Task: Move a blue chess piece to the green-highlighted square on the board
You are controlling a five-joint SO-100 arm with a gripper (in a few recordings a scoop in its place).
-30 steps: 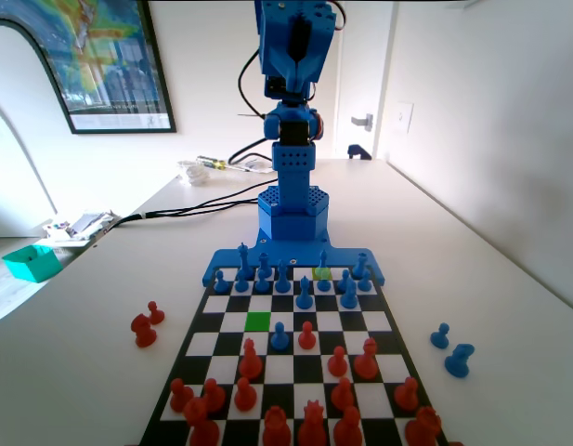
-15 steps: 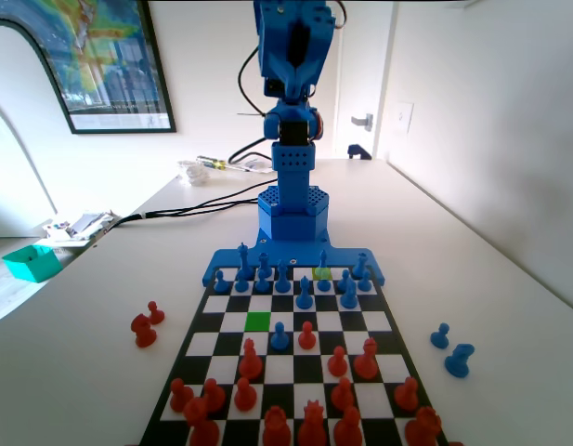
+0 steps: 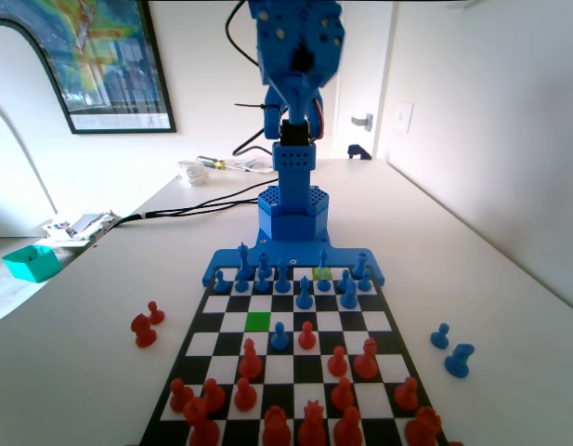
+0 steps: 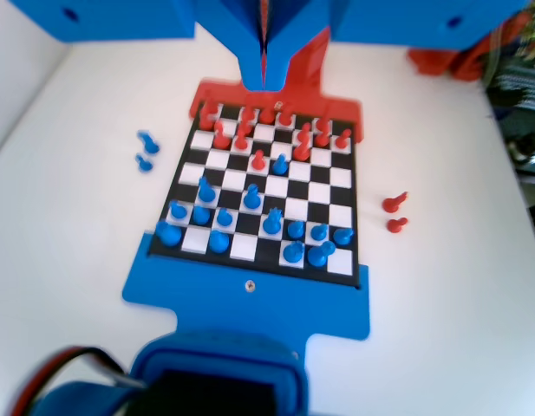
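The board (image 3: 360, 321) lies in front of the blue arm's base. The green-highlighted square (image 3: 258, 321) is bare, left of centre in the fixed view. Several blue pawns stand near the arm. One blue chess piece (image 3: 279, 335) stands one cell diagonally nearer the camera and right of the green square. In the wrist view this pawn (image 4: 281, 164) stands beside a red pawn. Another blue pawn (image 3: 305, 294) stands further back. My gripper (image 4: 265, 80) hangs high above the board (image 4: 341, 178), jaws pressed together with nothing between them.
Red pieces (image 3: 309, 423) fill the near rows in the fixed view. Two blue pieces (image 3: 450, 348) stand off the board on the right, two red ones (image 3: 145, 325) on the left. A paler yellow-green cell (image 3: 321, 273) lies in the blue back row. Cables (image 3: 188, 206) run behind the base.
The raised arm's upper part has swung and tilted slightly at the top of the fixed view. No piece on the board has moved.
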